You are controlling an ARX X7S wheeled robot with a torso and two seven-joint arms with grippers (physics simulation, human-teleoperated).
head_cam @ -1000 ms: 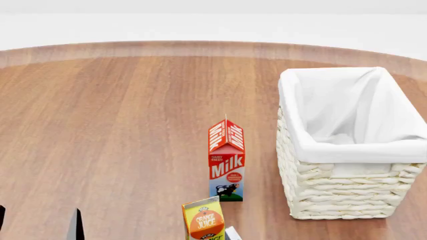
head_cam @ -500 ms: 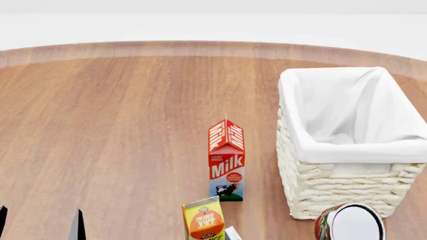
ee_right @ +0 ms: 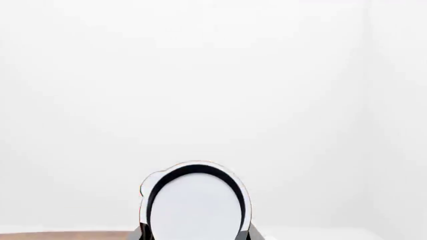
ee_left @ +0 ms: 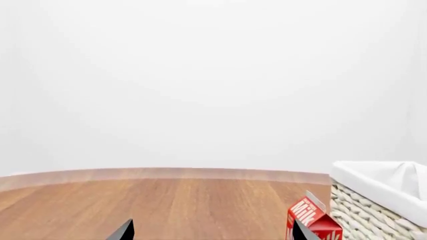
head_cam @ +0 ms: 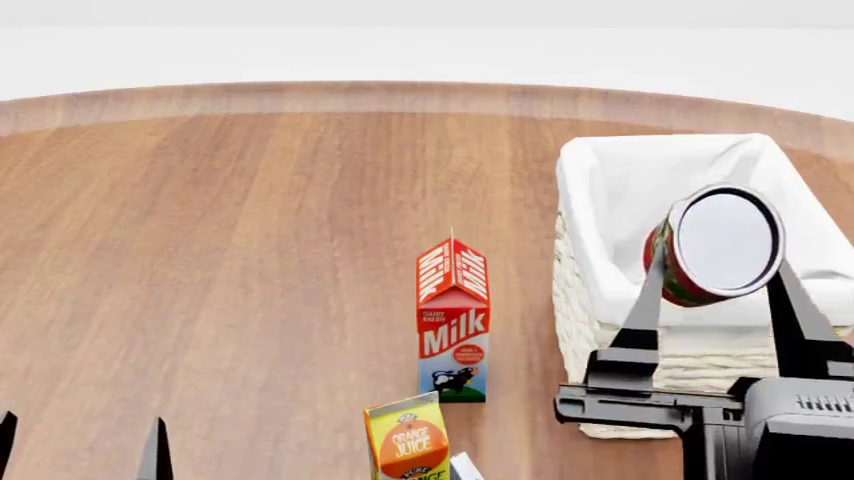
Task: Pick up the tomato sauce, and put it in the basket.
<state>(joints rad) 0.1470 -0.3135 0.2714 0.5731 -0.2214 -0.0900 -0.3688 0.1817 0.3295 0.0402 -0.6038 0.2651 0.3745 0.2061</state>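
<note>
The tomato sauce (head_cam: 718, 243) is a small can with a silver top and a red and green side, held tilted in the air over the front part of the basket (head_cam: 587, 190). My right gripper (head_cam: 717, 265) is shut on it, one finger on each side. In the right wrist view the can's silver top (ee_right: 195, 205) fills the space between the jaws. The basket is cream wicker with a white cloth lining, at the right of the table. My left gripper (head_cam: 78, 452) stands open at the lower left, holding nothing; its wrist view shows both tips wide apart over bare wood (ee_left: 213, 220).
A red milk carton (head_cam: 454, 320) stands upright just left of the basket; the left wrist view shows it too (ee_left: 312, 222). An orange juice carton (head_cam: 407, 440) stands in front of it at the bottom edge. The round wooden table (head_cam: 240, 250) stretches left and back.
My right arm has risen from the bottom edge with the can, carrying it up and forward from in front of the basket to over its front rim. The left gripper has stayed still.
</note>
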